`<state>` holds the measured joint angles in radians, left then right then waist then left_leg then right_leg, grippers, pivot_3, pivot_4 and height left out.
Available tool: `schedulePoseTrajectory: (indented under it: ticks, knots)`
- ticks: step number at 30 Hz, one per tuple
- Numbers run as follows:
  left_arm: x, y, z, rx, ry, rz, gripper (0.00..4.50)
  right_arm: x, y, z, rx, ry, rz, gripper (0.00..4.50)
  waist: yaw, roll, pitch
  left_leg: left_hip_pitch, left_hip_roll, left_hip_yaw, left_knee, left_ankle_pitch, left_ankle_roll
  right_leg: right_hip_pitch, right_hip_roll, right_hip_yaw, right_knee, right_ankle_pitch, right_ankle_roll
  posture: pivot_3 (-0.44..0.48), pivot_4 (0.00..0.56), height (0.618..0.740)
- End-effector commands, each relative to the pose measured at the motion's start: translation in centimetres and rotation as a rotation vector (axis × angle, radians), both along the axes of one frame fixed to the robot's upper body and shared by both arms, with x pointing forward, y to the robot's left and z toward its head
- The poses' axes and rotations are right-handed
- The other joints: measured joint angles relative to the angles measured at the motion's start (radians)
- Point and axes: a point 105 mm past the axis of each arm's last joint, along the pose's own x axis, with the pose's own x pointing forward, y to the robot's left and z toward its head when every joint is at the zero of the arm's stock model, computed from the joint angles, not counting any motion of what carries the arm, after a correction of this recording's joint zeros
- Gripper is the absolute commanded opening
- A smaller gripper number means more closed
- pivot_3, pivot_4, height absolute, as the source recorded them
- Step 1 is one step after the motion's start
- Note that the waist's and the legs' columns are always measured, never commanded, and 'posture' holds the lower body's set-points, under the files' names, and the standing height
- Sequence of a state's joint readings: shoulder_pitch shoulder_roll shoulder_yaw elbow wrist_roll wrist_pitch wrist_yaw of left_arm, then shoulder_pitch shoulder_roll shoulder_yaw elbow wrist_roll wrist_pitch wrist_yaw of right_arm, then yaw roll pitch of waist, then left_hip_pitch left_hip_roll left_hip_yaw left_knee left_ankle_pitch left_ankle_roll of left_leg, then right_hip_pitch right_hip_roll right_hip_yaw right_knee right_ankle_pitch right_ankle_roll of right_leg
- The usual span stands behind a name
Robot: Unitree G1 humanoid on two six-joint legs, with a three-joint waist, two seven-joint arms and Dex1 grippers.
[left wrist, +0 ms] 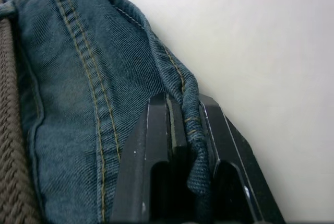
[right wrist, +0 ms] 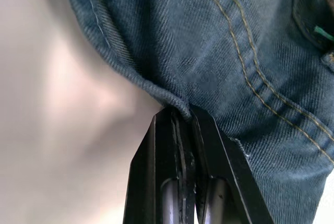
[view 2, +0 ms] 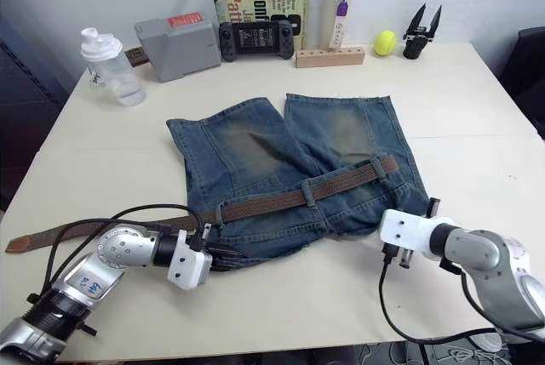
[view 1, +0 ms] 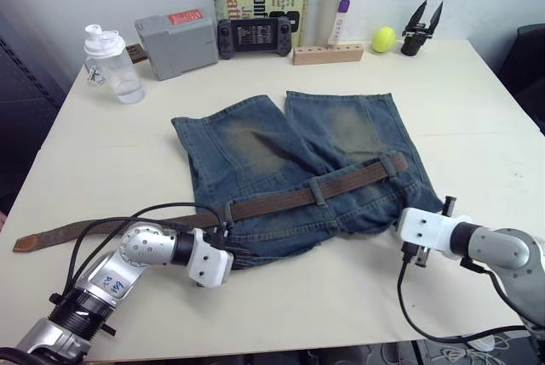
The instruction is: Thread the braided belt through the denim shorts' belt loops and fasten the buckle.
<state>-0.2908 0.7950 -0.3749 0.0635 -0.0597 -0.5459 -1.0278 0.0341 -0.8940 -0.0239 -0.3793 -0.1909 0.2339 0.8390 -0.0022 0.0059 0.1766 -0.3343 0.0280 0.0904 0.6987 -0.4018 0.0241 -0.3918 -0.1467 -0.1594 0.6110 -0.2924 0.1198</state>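
The faded blue denim shorts [view 1: 298, 169] lie flat at the middle of the pale beige table [view 1: 477, 127], waistband toward the robot. The dark-brown braided belt [view 1: 281, 199] runs under several narrow denim belt loops [view 1: 318, 191] along the waistband; its tan leather tip [view 1: 25, 242] trails onto the table at the robot's left. The buckle cannot be made out. The left gripper [left wrist: 183, 130] is pinched closed on the waistband hem at the shorts' left corner. The right gripper [right wrist: 181, 117] is clamped on the hem edge at the right corner.
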Motion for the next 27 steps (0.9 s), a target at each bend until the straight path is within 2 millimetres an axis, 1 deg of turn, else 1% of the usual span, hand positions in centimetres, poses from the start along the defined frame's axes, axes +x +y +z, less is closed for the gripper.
schedulePoseTrajectory:
  ticks: [1,3,5,7,9,11,14,16,20,26,27]
  knots:
    - [2.4,3.7,-3.2,0.187,0.068,0.107,0.03,-0.7,3.4,-0.7,0.054,0.040,0.071,0.01,0.002,0.001,-0.004,0.000,0.000,0.000,0.000,0.000,0.000,0.000,0.000,0.000,0.000,0.000,0.000,0.000,0.150,0.731]
    - [4.8,3.8,-2.7,0.183,0.001,0.153,0.03,-0.1,4.1,-1.2,0.052,0.035,0.057,0.01,0.003,0.003,-0.011,0.001,-0.001,0.000,0.001,0.001,-0.001,0.002,0.000,0.000,0.001,0.000,0.000,0.000,0.150,0.731]
    - [6.5,4.0,-2.5,0.197,-0.054,0.181,0.03,0.4,4.5,-1.7,0.045,0.037,0.042,0.01,0.006,0.004,-0.016,0.003,-0.004,0.000,0.001,0.002,-0.002,0.004,0.000,-0.001,0.001,0.001,-0.002,0.000,0.150,0.731]
    - [7.7,4.6,-2.4,0.233,-0.111,0.195,0.03,0.8,4.7,-2.0,0.038,0.039,0.032,0.01,0.008,0.004,-0.016,0.011,-0.004,-0.001,0.001,0.002,-0.002,0.011,0.000,-0.001,-0.002,0.001,-0.003,0.000,0.150,0.731]
    - [8.9,6.1,-1.7,0.259,-0.149,0.241,0.03,1.8,4.0,-2.2,-0.003,0.016,-0.006,0.01,0.004,0.005,-0.018,0.015,0.000,-0.003,0.000,0.002,-0.001,0.016,0.000,0.000,-0.003,0.001,-0.003,0.000,0.150,0.731]
    - [9.4,7.5,-1.2,0.292,-0.178,0.265,0.03,2.8,3.1,-2.0,-0.028,-0.015,-0.052,0.01,0.000,0.003,-0.019,0.015,0.000,-0.003,-0.001,0.002,-0.001,0.015,0.000,0.000,0.001,0.001,-0.003,0.000,0.150,0.731]
    - [9.6,9.4,-0.7,0.335,-0.199,0.287,0.03,4.1,1.6,-1.1,-0.055,-0.063,-0.108,0.01,-0.005,0.003,-0.019,0.015,0.000,-0.002,-0.001,0.002,-0.001,0.015,0.000,0.000,0.001,0.001,-0.003,0.000,0.150,0.731]
    - [9.5,9.9,-0.4,0.322,-0.203,0.294,0.03,4.9,0.7,-0.6,-0.082,-0.095,-0.129,0.01,-0.007,0.003,-0.019,0.015,0.000,-0.001,-0.001,0.002,-0.001,0.014,0.000,0.000,0.001,0.001,-0.003,0.000,0.150,0.731]
    - [8.9,9.3,-0.3,0.273,-0.211,0.273,0.03,5.6,0.5,-0.3,-0.103,-0.119,-0.104,0.01,-0.009,0.003,-0.019,0.014,0.000,-0.001,-0.002,0.001,-0.001,0.013,-0.001,0.000,0.000,0.001,-0.003,0.000,0.150,0.731]
    - [8.6,8.4,-0.6,0.222,-0.230,0.279,0.03,5.7,1.0,-0.6,-0.096,-0.116,-0.077,0.01,-0.021,0.004,-0.019,0.012,0.000,-0.001,-0.002,0.001,-0.001,0.011,-0.001,-0.001,0.000,0.001,-0.003,0.000,0.150,0.731]
    - [8.5,8.3,-0.6,0.218,-0.230,0.278,0.53,5.7,1.1,-0.5,-0.095,-0.119,-0.077,0.00,-0.022,0.004,-0.019,0.012,0.000,-0.001,-0.002,0.001,-0.001,0.011,-0.001,-0.001,0.000,0.001,-0.003,0.000,0.150,0.731]
